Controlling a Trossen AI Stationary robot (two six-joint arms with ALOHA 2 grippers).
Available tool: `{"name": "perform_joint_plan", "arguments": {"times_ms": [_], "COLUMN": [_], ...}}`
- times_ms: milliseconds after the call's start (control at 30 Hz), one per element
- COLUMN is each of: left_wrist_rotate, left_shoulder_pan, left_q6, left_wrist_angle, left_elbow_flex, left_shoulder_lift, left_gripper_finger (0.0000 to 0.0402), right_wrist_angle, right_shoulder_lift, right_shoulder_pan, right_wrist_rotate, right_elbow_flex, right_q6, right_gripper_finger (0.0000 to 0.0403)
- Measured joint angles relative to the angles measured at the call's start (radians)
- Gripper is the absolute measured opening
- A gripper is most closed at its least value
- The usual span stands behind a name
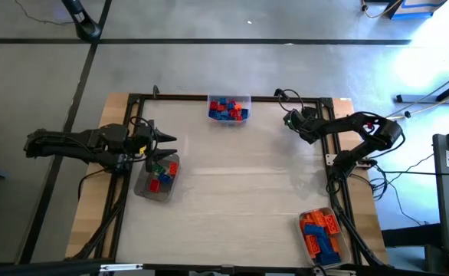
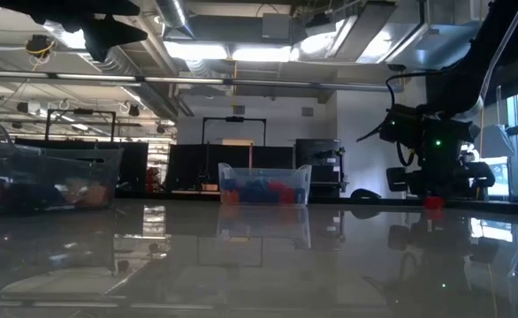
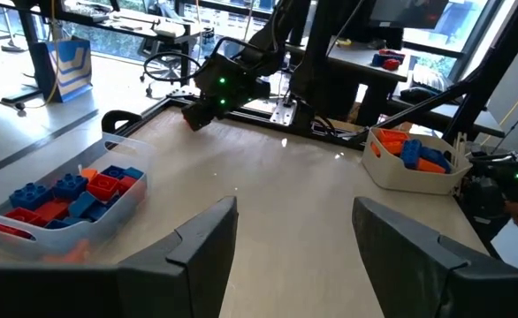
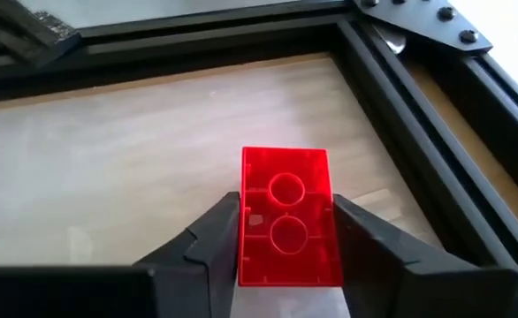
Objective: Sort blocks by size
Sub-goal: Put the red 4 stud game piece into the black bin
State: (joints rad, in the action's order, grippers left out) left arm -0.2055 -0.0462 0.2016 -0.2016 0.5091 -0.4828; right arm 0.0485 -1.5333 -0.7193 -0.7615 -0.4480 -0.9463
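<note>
My right gripper (image 1: 292, 121) is low over the table's far right corner, shut on a red brick (image 4: 285, 216) that also shows in the low view (image 2: 433, 203). My left gripper (image 1: 163, 142) is open and empty, above a clear tray (image 1: 157, 178) at the table's left that holds red, green and blue blocks. In the left wrist view its fingers (image 3: 206, 247) stand wide apart over bare table. My right gripper pinches the red brick's two long sides (image 4: 243, 238) between its two fingers, near one end. The fingers lie along the brick and slant down toward the table. The brick's hollow underside (image 4: 285, 190) faces the wrist camera. Whether its far end touches the table, I cannot tell.
A clear tray (image 1: 229, 109) of blue and red blocks stands at the middle of the far edge. Another tray (image 1: 328, 236) of orange and blue blocks stands at the near right. A black frame (image 1: 186, 98) runs round the table top. The middle of the table is bare.
</note>
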Motion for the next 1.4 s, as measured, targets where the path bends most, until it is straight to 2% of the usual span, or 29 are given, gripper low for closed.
{"name": "perform_joint_plan", "arguments": {"times_ms": [133,367,500,667,767,900,1067,1200,1300,1400], "left_wrist_rotate": [0.0,0.0,0.0,0.0,0.0,0.0,0.0,0.0,0.0,0.0], "left_shoulder_pan": [0.0,0.0,0.0,0.0,0.0,0.0,0.001,0.001,0.001,0.001], "left_q6": [0.0,0.008,0.008,-0.015,-0.02,-0.02,-0.019,-0.019,-0.019,-0.02], "left_wrist_angle": [0.0,0.002,0.002,0.002,0.003,0.002,0.003,0.003,0.004,0.004], "left_elbow_flex": [0.0,0.0,0.0,0.0,0.0,0.0,0.0,0.0,0.0,0.0], "left_shoulder_lift": [0.0,0.0,0.0,0.0,0.0,0.0,0.0,0.0,0.0,-0.001], "left_gripper_finger": [0.0214,0.0214,0.0214,0.0214,0.0214,0.0214,0.0214,0.0214,0.0214,0.0214], "right_wrist_angle": [0.002,0.011,-0.013,-0.191,-0.343,-0.524,-0.734,-0.762,-0.764,-0.764], "right_shoulder_lift": [0.025,0.149,0.239,0.304,0.305,0.281,0.208,0.111,0.014,-0.099], "right_shoulder_pan": [0.022,0.141,0.236,0.39,0.485,0.602,0.675,0.705,0.715,0.715], "right_wrist_rotate": [0.052,0.124,0.229,0.44,0.518,0.504,0.487,0.493,0.497,0.546], "right_elbow_flex": [0.0,0.003,0.003,0.003,0.003,0.001,-0.001,-0.072,-0.166,-0.287], "right_q6": [0.06,0.182,0.246,0.371,0.436,0.489,0.547,0.599,0.64,0.686], "right_gripper_finger": [0.0161,0.0139,0.0149,0.0153,0.0144,0.0145,0.0152,0.0146,0.0146,0.0148]}}
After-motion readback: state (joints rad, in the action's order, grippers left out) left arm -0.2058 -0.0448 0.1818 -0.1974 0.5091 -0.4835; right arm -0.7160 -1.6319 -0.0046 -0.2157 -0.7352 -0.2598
